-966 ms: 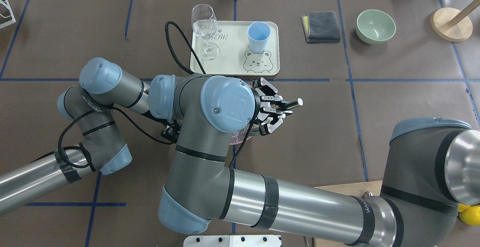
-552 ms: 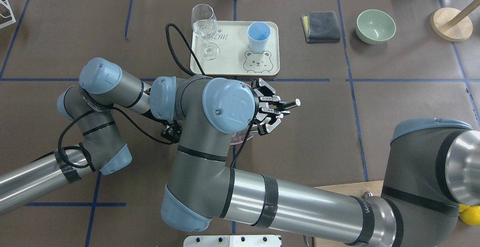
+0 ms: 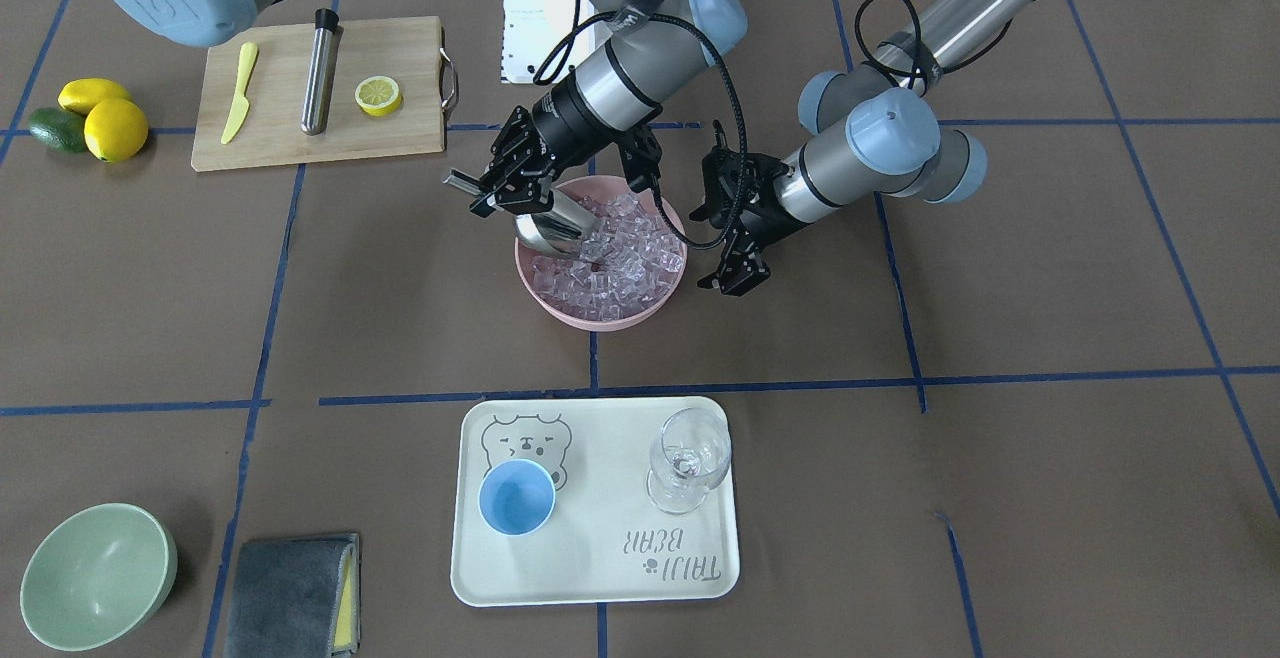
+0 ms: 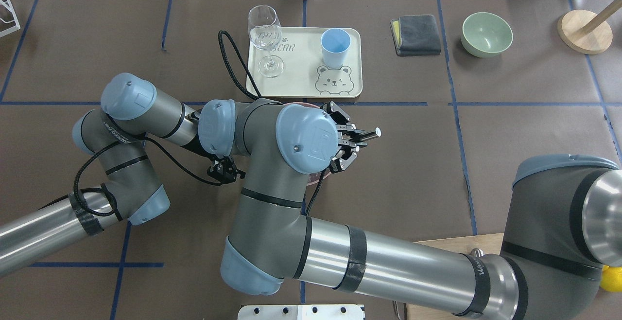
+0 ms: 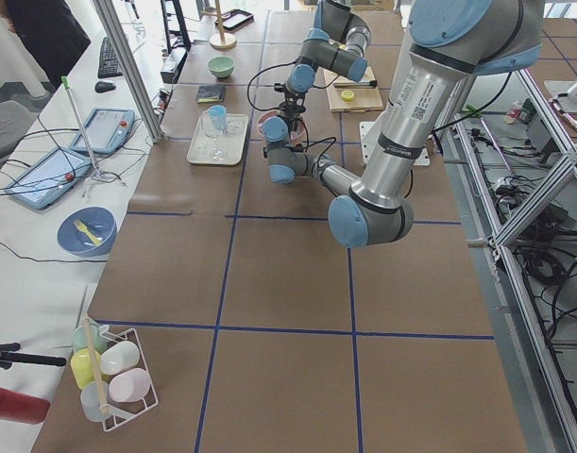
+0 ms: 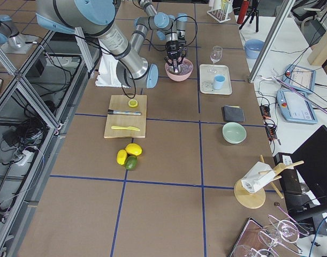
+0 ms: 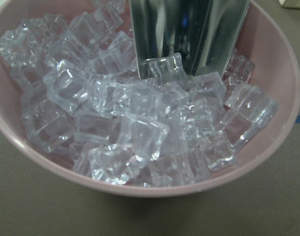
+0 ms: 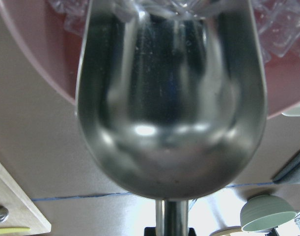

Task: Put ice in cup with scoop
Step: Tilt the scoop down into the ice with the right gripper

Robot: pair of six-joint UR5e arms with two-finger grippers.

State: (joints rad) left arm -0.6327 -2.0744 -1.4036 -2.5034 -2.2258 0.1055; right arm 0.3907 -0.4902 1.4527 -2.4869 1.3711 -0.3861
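Note:
My right gripper (image 3: 492, 194) is shut on the thin rod handle of the silver scoop (image 3: 553, 227). The scoop's trough is tilted down into the pink bowl (image 3: 560, 315) with its front edge in the ice (image 3: 622, 256). The scoop (image 8: 172, 113) fills the right wrist view, and the left wrist view shows its trough (image 7: 189, 34) against the clear ice cubes (image 7: 140, 113). My left gripper (image 3: 722, 238) is open beside the bowl's other side. The light-blue cup (image 3: 516, 498) stands empty on the cream tray (image 3: 600, 578). From overhead the cup (image 4: 335, 47) is beyond my right gripper (image 4: 352, 140).
A wine glass (image 3: 688, 460) stands on the tray next to the cup. A pale green bowl (image 3: 97, 575) and a grey cloth (image 3: 290, 593) lie to one side. A cutting board (image 3: 400, 138) holds a steel cylinder, a knife and a half lemon.
My right gripper has moved a little leftward in the overhead view, taking the scoop further over the bowl. The left arm has shifted only slightly.

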